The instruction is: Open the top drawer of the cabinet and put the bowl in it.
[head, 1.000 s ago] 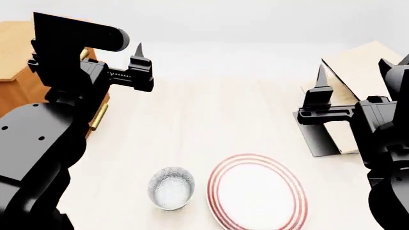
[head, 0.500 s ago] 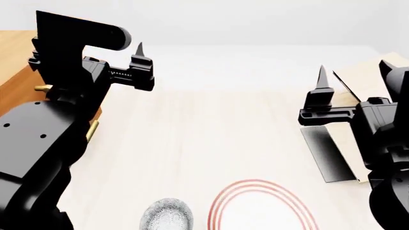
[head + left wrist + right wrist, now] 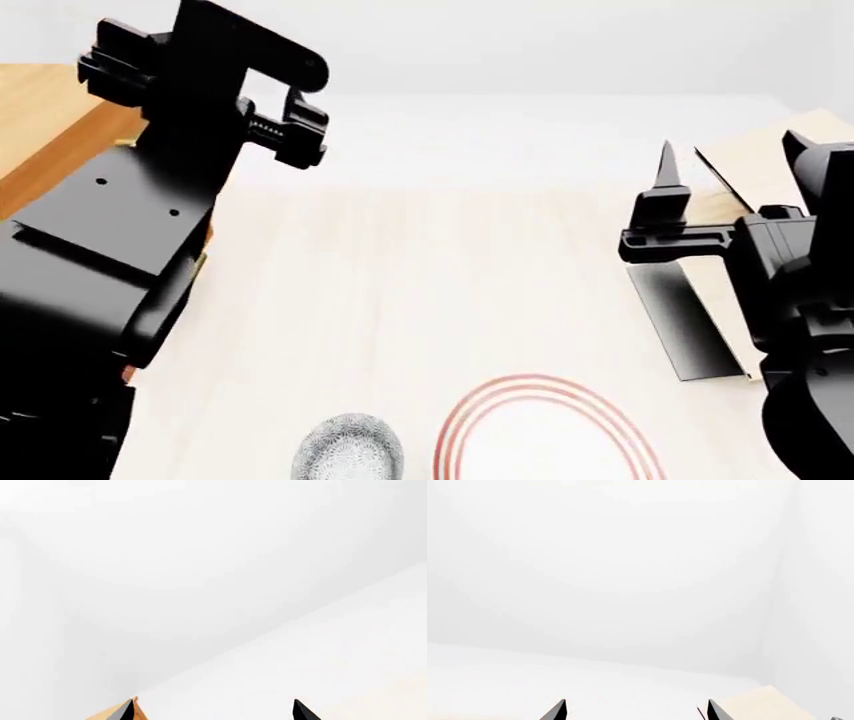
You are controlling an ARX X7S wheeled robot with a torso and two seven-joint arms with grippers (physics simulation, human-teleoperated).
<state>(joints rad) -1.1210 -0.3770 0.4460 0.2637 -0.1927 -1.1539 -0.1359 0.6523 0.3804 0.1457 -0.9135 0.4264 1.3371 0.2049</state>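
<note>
Here, the light wooden table point(image 3: 400, 300) fills most of the head view. At its left edge stands the cabinet point(image 3: 47, 130), orange-brown wood, mostly hidden behind the left arm point(image 3: 107, 260); only part of its top and a bit of the front show, so the top drawer can't be made out, and whether it's open or shut isn't clear from here. A corner of the cabinet also peeks into the left wrist view point(image 3: 110, 712) beside one finger tip.

At the right edge sits the pale tilted shelf rack point(image 3: 761, 160) on its black stand point(image 3: 681, 320), partly covered by the right arm point(image 3: 807, 330).

Near the bottom of the head view lies the white plate w/ red rings point(image 3: 547, 440), cut off by the frame. Just beside it, to its left, is the bowl point(image 3: 350, 452), small and speckled, resting on the table, apart from both grippers and well away from the cabinet.

The left gripper point(image 3: 213, 712) is raised up by the cabinet's top; its two tips stand wide apart in the wrist view, nothing between them. The right gripper point(image 3: 635, 711) hovers in front of the rack, fingers likewise spread wide and holding nothing.
</note>
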